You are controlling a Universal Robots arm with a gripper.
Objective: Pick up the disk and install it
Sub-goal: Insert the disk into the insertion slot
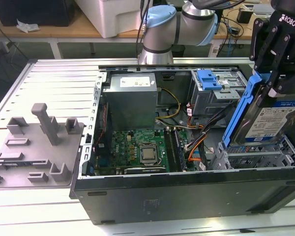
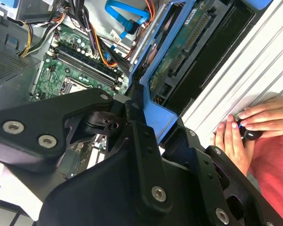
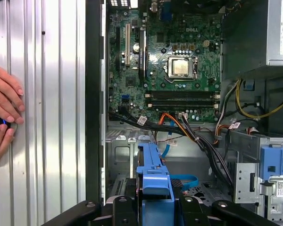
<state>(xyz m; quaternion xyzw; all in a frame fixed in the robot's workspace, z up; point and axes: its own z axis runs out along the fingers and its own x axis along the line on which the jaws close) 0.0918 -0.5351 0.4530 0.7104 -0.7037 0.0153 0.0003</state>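
Observation:
My gripper [image 1: 276, 84] hangs at the exterior view's right, shut on the disk [image 1: 271, 119]. The disk is a silver drive with a white-and-blue label and a blue rail frame [image 1: 239, 110]. It is held on edge and tilted, above the metal drive bay [image 1: 255, 156] in the open computer case's front corner. In the second wrist view the disk's green circuit-board underside [image 2: 179, 52] runs away from the black fingers [image 2: 134, 123]. In the first wrist view the blue rail [image 3: 153, 175] sticks out between the fingers over the bay floor.
Inside the case are a grey power-supply box [image 1: 132, 98], the motherboard [image 1: 140, 147], cable bundles [image 3: 188, 132] and a drive cage with a blue bracket [image 1: 209, 80]. A person's hands [image 3: 2, 110] rest on the ribbed table beside the case. A grey fixture plate [image 1: 34, 142] lies at the exterior view's left.

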